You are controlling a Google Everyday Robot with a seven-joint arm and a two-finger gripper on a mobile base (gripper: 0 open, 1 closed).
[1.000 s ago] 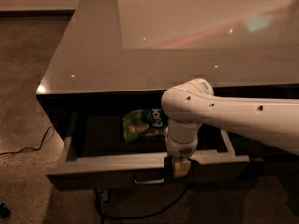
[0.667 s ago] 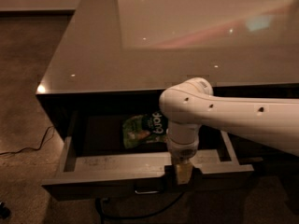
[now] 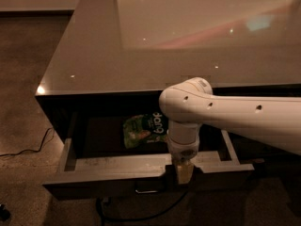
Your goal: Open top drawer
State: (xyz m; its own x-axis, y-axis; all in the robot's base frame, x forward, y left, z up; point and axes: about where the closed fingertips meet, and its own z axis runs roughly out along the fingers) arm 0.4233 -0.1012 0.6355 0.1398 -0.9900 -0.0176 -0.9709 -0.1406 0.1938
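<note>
Since a second ago your drawer (image 3: 108,166) has slid a little further out from under the counter (image 3: 141,41), and the gripper (image 3: 184,173) has come out with it. You now have the gripper at the drawer's front rim, pointing straight down into the notch at the middle of that rim. The white arm (image 3: 235,119) reaches in from the right as you look.

The gripper stands slightly open, but you cannot tell whether it has hold of anything (its tip is sunk in the notch). The drawer is well open: its pale front rim runs off to both sides of the gripper, and its side walls run back behind it under the counter.

The handle (image 3: 146,190) shows on the dark front, just below the gripper and to its left. A green packet (image 3: 141,131) lies on the drawer floor behind the gripper and slightly left, its right edge hidden by the wrist. A cable (image 3: 28,149) trails on the ground well off to the left.
</note>
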